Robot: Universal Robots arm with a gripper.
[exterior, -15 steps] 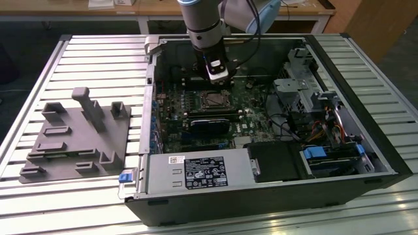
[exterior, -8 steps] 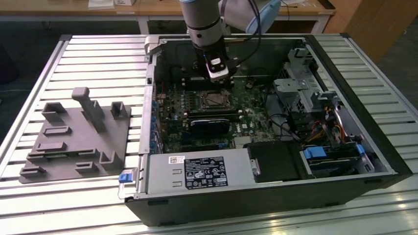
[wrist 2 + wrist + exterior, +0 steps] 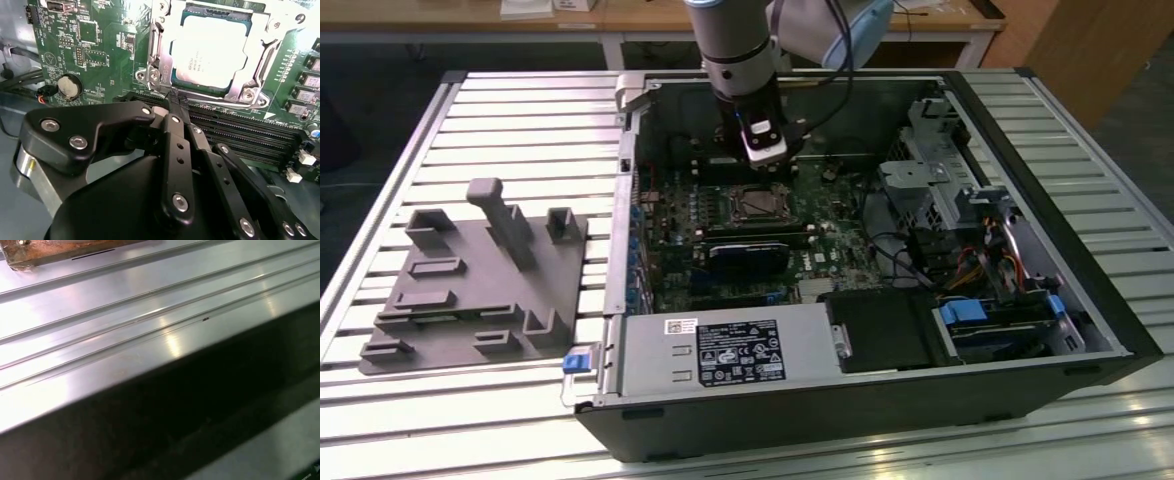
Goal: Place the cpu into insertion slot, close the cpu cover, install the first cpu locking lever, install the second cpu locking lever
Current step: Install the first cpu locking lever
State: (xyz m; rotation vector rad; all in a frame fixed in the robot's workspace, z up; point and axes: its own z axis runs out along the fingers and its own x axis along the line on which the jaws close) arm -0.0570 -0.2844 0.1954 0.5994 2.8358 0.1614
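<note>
The arm comes down from the upper middle of the exterior view into the open computer case [image 3: 1067,300], which lies on a ribbed aluminium table [image 3: 520,130]. The gripper [image 3: 763,160] hangs just above the motherboard [image 3: 841,250], close behind the processor socket.

In the second wrist view the gripper [image 3: 175,102] is clenched, its black fingers [image 3: 172,130] drawn together to a narrow tip at the socket's edge, between the socket and the black memory slots [image 3: 240,130]. Whether that tip pinches anything cannot be told.

The cpu [image 3: 210,50] already sits in the socket, its pale metal top facing up. The cpu cover [image 3: 159,55] appears to lie flat around it, the chip showing through its window. A coin battery [image 3: 69,86] sits well apart on the green board.

A grey moulded fixture [image 3: 474,280] rests on the table at the exterior view's left.
</note>
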